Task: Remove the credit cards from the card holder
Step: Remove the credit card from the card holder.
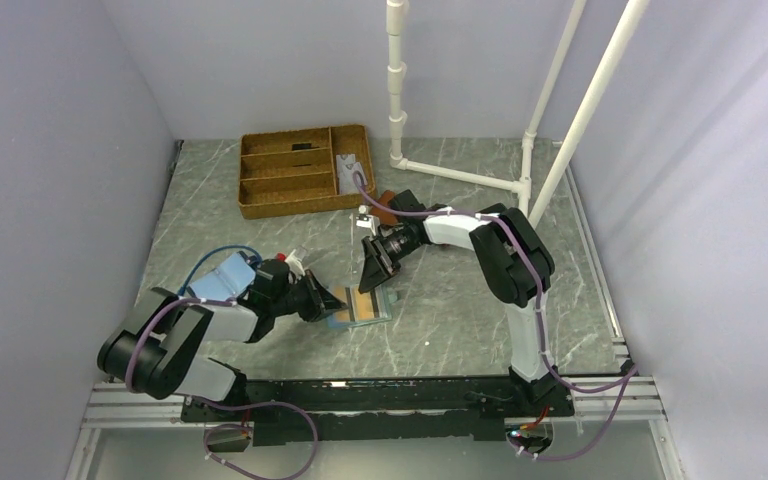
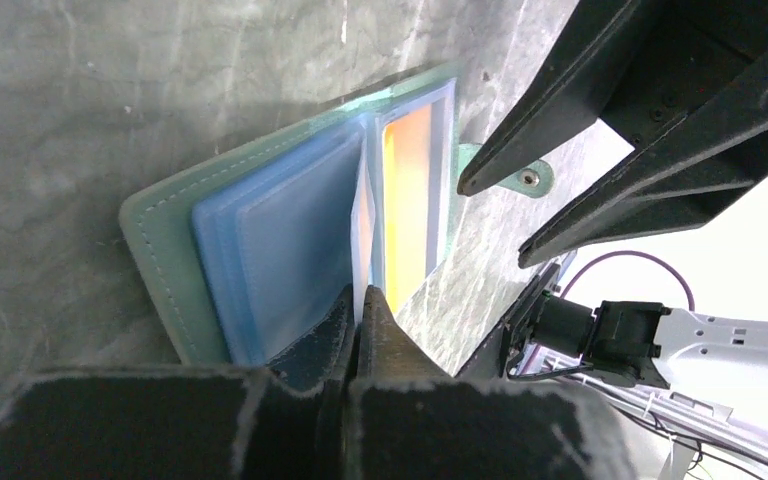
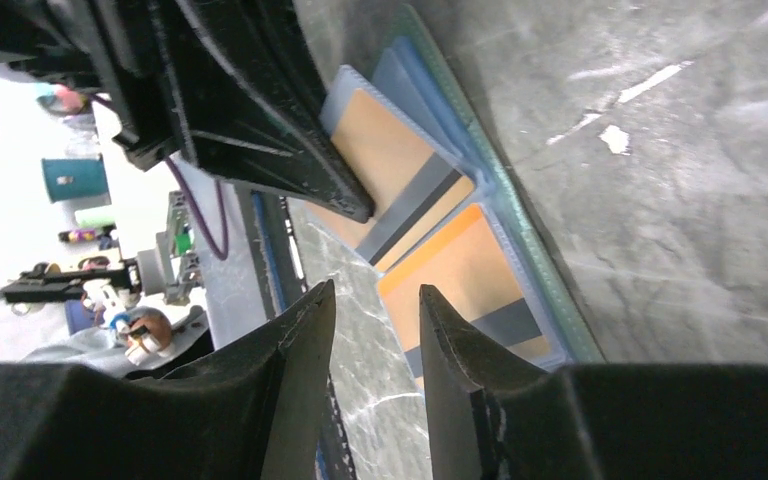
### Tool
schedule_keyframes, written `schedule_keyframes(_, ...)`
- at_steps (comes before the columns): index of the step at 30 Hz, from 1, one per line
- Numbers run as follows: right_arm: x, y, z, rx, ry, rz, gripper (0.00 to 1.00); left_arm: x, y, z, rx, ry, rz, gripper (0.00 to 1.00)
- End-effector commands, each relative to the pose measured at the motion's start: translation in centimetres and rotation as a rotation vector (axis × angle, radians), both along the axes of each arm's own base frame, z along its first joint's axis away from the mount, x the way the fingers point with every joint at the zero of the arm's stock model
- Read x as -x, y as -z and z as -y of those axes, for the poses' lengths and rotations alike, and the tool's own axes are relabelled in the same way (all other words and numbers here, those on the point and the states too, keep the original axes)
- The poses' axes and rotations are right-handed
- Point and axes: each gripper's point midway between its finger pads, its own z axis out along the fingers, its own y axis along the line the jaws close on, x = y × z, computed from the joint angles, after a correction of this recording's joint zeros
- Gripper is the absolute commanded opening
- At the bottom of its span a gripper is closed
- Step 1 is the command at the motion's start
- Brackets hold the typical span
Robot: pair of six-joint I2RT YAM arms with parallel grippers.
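Left gripper [image 2: 360,300] pinches the open blue card holder's [image 2: 280,240] clear leaf, orange credit cards [image 2: 407,190] just beyond; right gripper [image 3: 377,290], narrowly parted, empty, hovers beside its green edge.

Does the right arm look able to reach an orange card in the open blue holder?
Probably yes: the right hand hovers open just beside the nearer orange grey-striped card in the light blue card holder; only its clear sleeve covers it.

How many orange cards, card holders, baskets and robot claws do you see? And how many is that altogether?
orange cards: 2, far card and near card
card holder: 1
basket: 1
robot claws: 2, left claw and right claw
total: 6
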Motion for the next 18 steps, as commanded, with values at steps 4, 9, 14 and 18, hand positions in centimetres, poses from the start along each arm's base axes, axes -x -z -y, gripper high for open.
schedule_keyframes(4, 0.1, -5.4, -0.6, -0.190, -0.057, 0.027, 0.42, -1.2, -5.0, 1.1, 0.129, 0.040, 0.228, 0.00)
schedule_keyframes(9, 0.2, -6.1, -0.5, -0.213, -0.061, 0.013, 0.43, -1.2, -8.2, 1.5, 0.202, 0.067, 0.349, 0.00)
schedule_keyframes(14, 0.5, -7.3, -0.5, -0.249, -0.068, 0.010, 0.45, -0.9, -10.2, 1.8, 0.249, 0.090, 0.419, 0.00)
schedule_keyframes(18, 0.7, -7.8, -0.5, -0.269, -0.073, -0.007, 0.44, -1.0, -11.0, 1.9, 0.275, 0.086, 0.437, 0.00)
